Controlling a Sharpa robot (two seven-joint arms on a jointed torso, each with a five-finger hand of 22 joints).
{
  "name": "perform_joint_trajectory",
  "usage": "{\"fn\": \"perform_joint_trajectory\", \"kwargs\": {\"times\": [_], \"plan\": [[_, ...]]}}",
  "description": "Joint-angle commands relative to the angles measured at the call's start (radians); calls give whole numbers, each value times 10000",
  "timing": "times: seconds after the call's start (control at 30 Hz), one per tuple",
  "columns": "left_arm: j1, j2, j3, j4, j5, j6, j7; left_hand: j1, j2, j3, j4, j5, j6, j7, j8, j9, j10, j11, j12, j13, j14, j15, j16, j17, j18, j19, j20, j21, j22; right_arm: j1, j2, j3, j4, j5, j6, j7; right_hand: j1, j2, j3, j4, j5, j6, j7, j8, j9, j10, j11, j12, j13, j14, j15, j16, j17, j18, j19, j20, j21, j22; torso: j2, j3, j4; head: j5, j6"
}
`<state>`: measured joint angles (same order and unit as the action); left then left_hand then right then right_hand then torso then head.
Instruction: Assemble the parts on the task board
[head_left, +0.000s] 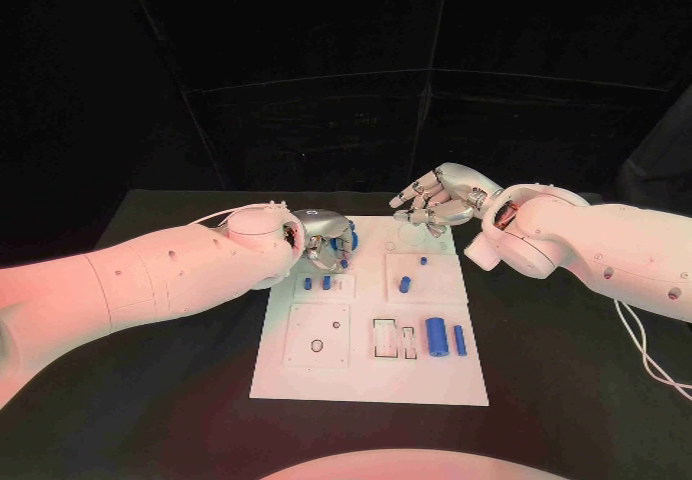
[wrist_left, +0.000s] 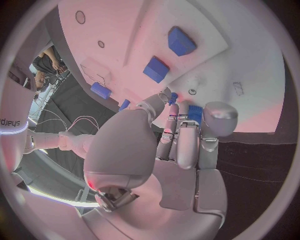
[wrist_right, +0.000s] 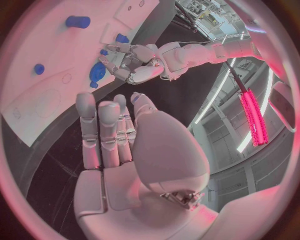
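So I've got the task board (head_left: 371, 375) sitting in the middle of the black worktop (head_left: 577, 400), and I'll place everything off that.

Left hand (head_left: 326, 244) is over the board's far left corner. From the left wrist cam its fingers (wrist_left: 187, 145) are curled in together over the white surface, and there's a small blue part (wrist_left: 195, 113) right at the fingertips. Looks like it's pinched there, but honestly I can't tell for sure whether it's actually held or just lying under the tips.

Right hand (head_left: 440, 200) hangs just past the board's far edge, toward the right corner, not touching anything. On its own wrist cam the fingers (wrist_right: 100, 130) are straight and side by side, thumb off to one side, nothing in them.

Rest of the parts on the board: a fat blue cylinder (head_left: 436, 336) and a thinner blue rod (head_left: 460, 340) near the right edge on the near half, plus a short blue peg (head_left: 410, 283) on the raised tile in the middle right.
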<state>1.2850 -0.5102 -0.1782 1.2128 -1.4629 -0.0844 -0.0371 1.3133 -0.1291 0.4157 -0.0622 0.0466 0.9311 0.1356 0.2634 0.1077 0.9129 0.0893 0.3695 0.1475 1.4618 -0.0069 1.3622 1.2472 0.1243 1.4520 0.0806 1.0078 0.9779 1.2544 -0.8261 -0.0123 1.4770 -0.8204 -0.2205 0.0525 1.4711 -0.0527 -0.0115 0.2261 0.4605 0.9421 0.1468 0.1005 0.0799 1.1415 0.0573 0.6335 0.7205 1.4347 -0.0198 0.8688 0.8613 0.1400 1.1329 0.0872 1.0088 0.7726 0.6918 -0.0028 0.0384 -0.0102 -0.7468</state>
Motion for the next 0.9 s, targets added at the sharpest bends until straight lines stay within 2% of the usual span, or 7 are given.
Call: {"fn": "perform_joint_trajectory", "kwargs": {"times": [0.03, 0.23, 0.43, 0.77, 0.9], "plan": [[14, 1, 7, 5, -56, 73, -121, 44, -85, 31, -16, 16, -30, 48, -44, -16, -50, 10, -54, -19, 443, 41, -7, -9, -100, 2, 57, 32, 1, 16, 10, 5, 9, 27, -35, 97, 24, 4, 60, -10, 52, -43, 15, 69, 2, -46, -17, -32, -17, 22, -5, -19, 9, 176, -42, 24, -55, 3, 1, -2, -16, 14, -8], [13, 32, 6, 43, -55, 197, -103, 48, 66, 129, 4, 17, 118, -19, -80, -57, 364, -65, 133, -12, 458, 2, 49, 31, -119, 27, 54, 239, 226, 16, 15, 5, 8, 27, -16, 95, 24, 4, 60, -10, 52, -43, 15, 69, 2, -46, -17, -32, -17, 22, -5, -19, 9, 176, -42, 24, -55, 3, 4, 0, -14, 17, -15], [11, 57, 6, 100, -55, 219, -46, -28, 128, 195, 43, 16, 321, -123, -108, -87, 710, -192, 252, -24, 460, -101, 53, -9, -151, 87, -2, 531, 533, 16, 23, 5, 8, 27, -9, 96, 24, 4, 60, -10, 52, -43, 15, 69, 2, -46, -17, -32, -17, 22, -5, -19, 9, 176, -42, 24, -55, 3, 0, 0, -5, 28, -4], [11, 64, 5, 50, -54, 204, -83, -69, 178, 283, 57, 16, 483, -162, -192, -135, 1086, -302, 336, -50, 462, -183, 67, -30, -195, 125, -70, 790, 816, 16, 23, 5, 15, 27, 14, 86, 20, 2, 73, 1, 72, -24, 14, 83, 7, -42, -20, -27, -22, 31, -6, -11, 27, 175, -34, 23, -56, 7, 0, -5, -12, 33, -6], [11, 77, 5, 13, -53, 218, -158, 82, 323, 436, -18, 15, 677, -183, -175, -132, 1354, -382, 396, -48, 469, -244, 90, -16, -233, 163, -118, 1007, 1049, 16, 25, 5, 14, 27, 19, 82, 18, 2, 77, 4, 76, -16, 13, 90, 9, -41, -20, -26, -23, 33, -6, -8, 33, 174, -31, 23, -55, 9, 8, -8, -16, 27, -6]]}}
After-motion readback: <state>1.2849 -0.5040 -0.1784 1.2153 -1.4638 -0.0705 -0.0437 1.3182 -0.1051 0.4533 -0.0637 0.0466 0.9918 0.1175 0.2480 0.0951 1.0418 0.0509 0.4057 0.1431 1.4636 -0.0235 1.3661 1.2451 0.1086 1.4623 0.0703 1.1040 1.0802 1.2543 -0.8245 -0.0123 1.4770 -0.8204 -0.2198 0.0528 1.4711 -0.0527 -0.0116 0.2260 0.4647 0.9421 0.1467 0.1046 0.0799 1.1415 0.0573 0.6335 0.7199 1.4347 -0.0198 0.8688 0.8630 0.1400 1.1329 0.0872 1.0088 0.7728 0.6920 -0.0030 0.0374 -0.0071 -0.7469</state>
